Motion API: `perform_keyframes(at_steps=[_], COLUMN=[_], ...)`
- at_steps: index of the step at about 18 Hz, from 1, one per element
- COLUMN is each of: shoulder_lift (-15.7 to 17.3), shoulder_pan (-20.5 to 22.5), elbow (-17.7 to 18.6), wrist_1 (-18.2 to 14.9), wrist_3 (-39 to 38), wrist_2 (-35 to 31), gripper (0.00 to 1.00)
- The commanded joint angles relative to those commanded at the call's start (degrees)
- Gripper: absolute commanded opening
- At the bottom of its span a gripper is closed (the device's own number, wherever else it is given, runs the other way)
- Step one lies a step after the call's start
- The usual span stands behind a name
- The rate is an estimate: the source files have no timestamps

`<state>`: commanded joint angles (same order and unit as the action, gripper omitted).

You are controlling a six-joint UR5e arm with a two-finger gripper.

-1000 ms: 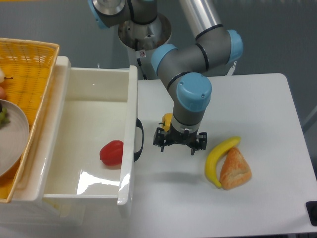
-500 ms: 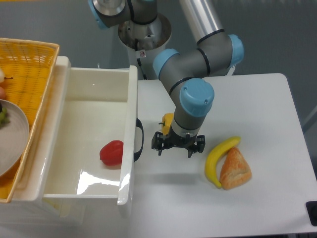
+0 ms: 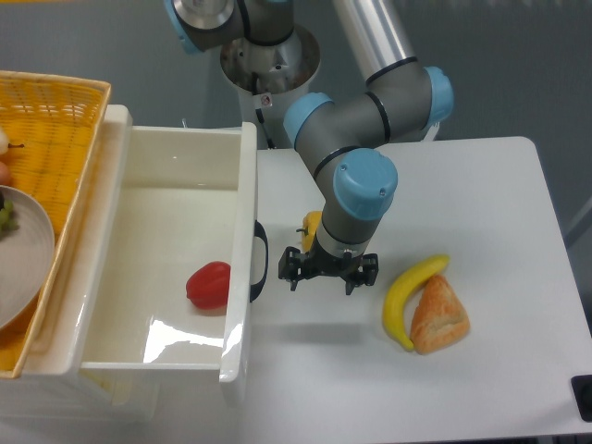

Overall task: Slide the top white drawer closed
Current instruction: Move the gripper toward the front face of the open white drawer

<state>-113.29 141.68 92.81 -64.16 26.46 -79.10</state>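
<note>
The top white drawer stands pulled out over the left of the table, a deep glossy tray with a red pepper-like item inside. Its front panel faces right and bears a black curved handle. My gripper hangs just right of that handle, a short gap away, low over the table. Its fingers are spread apart and hold nothing.
A banana and a piece of bread lie right of the gripper. A small yellow item sits behind the wrist. A yellow woven basket with a plate stands at the left. The table's front edge is near.
My gripper has shifted slightly left toward the drawer's handle. The drawer has not moved.
</note>
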Motion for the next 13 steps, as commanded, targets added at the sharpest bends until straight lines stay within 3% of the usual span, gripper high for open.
perform_keyframes(at_steps=[13], shoulder_lift=[-0.09], shoulder_pan=[-1.05], elbow=[0.26], wrist_1=[-0.26], wrist_3=[0.00], wrist_2=[0.35], gripper=[1.00])
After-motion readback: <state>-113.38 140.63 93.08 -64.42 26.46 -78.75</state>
